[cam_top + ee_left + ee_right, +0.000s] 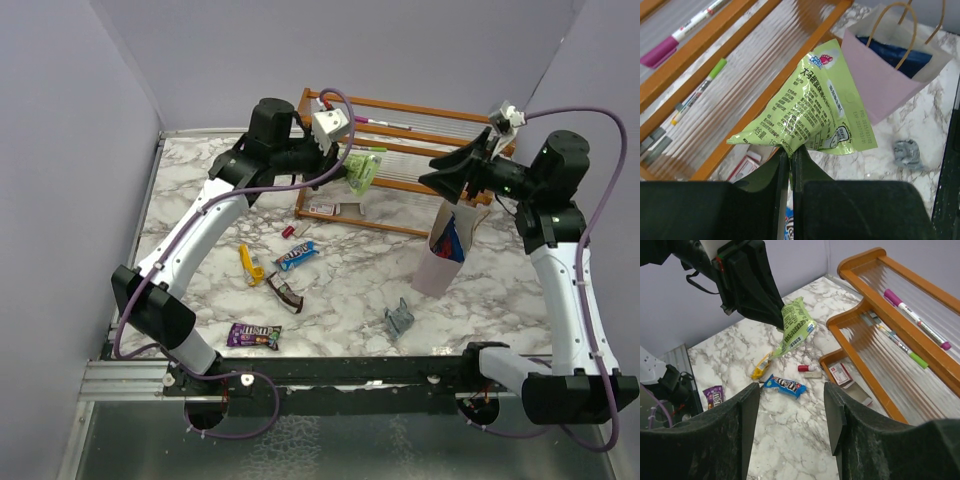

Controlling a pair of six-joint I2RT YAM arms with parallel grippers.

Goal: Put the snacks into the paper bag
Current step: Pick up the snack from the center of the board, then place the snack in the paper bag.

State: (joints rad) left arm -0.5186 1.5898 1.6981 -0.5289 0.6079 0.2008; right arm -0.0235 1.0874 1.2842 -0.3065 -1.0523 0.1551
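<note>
Green glossy packet (810,107), dark print, in left claw (791,159)

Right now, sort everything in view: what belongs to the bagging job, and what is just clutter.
Job: green packet in the left gripper, paper bag, red-blue snack inside it, blue-white bar, yellow packet, dark brown bar, purple packet, grey-teal packet.
Clutter: wooden rack, markers on it, white card, small red piece, red-and-white box.

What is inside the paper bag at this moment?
The paper bag holds a dark blue wrapper with some red; its walls hide anything deeper. The green packet, pinched by the left gripper, is outside it.
</note>
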